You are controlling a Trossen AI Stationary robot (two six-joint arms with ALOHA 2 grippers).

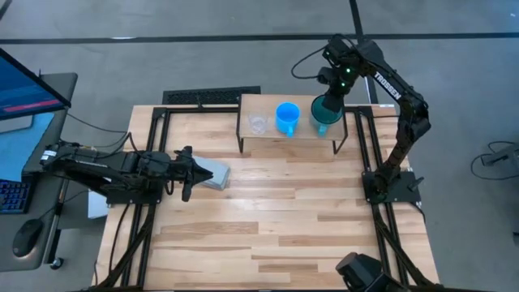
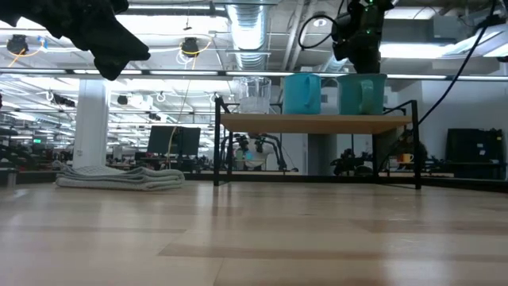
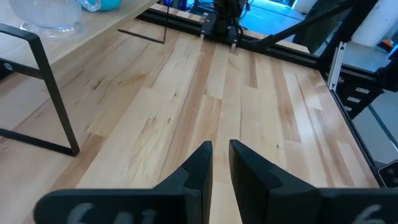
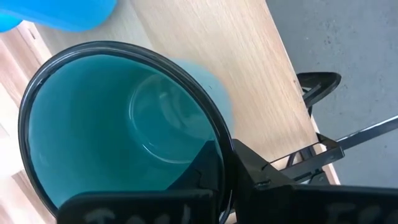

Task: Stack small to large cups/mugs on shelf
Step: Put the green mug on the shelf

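The light-wood shelf (image 1: 272, 139) stands at the table's far side. On it, from left to right, are a tiny clear glass cup (image 1: 258, 124), a bright blue mug (image 1: 287, 118) and a larger teal-green mug (image 1: 324, 115). In the low view all three stand upright on their bases on the shelf board (image 2: 317, 123). My right gripper (image 1: 331, 104) is above the teal mug and shut on its rim. My left gripper (image 1: 188, 172) hangs above the table's left part with its fingers shut and empty (image 3: 221, 155), beside a folded grey cloth (image 1: 216, 174). My right gripper holds the teal mug by its rim (image 4: 214, 134): one finger (image 4: 208, 165) is inside the mug and the other (image 4: 261, 171) outside its wall. The fingers come from above, pointing down. The mug is upright, its base level with the shelf board (image 2: 363, 94).
The grey cloth lies on the table left of the shelf (image 2: 119, 179). The shelf's black legs (image 1: 241, 134) stand on the plank tabletop (image 1: 276, 219). A monitor and keyboard are beyond the table's left edge (image 1: 16, 105).
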